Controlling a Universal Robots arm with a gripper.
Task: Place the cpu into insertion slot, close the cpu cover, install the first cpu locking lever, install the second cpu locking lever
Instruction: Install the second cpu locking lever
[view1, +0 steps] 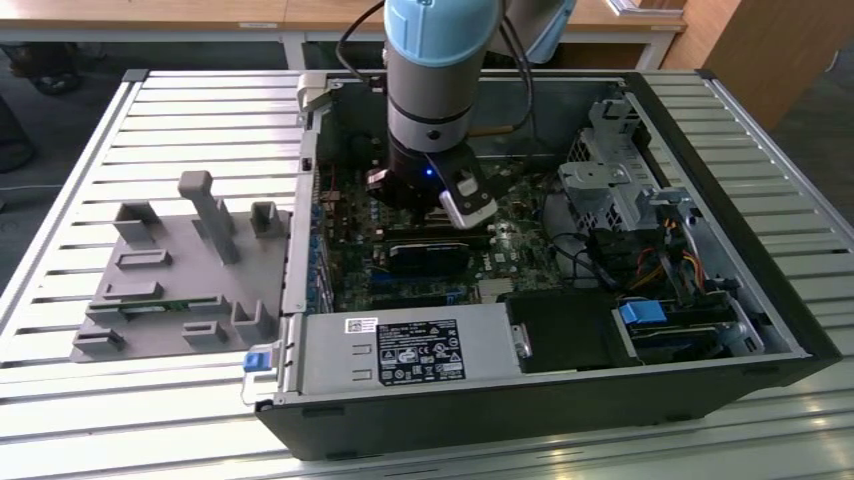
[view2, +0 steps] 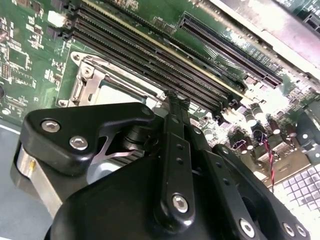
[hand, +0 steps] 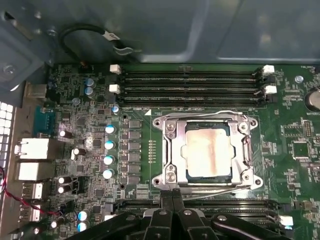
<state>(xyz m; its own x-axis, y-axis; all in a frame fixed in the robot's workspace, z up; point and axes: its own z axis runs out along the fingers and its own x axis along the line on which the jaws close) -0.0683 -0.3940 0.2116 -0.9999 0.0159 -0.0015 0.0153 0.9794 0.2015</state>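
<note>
We note the cpu (hand: 207, 152), dull smudged metal; the cpu cover (hand: 172, 145), bright polished metal; the gripper (hand: 172, 196), matt black plastic-looking links.

Light: bright, even daylight — exterior view's ribbed white metal table (view1: 80, 140) gleams
Shadow: open black computer case (view1: 534, 400) interior dim
Glare: pale silvery-beige square cpu (hand: 207, 152) washed
Blur: black metal gripper (view2: 172, 107) linkage soft — second wrist view

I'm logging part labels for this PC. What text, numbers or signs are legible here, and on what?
No text can be quoted.
On the power supply label: lines of print and symbols, too small to read.
On the cable tag: dark marks, blurred.
On the motherboard: white lettering, too small to read.
On the cpu: no legible marking.
</note>
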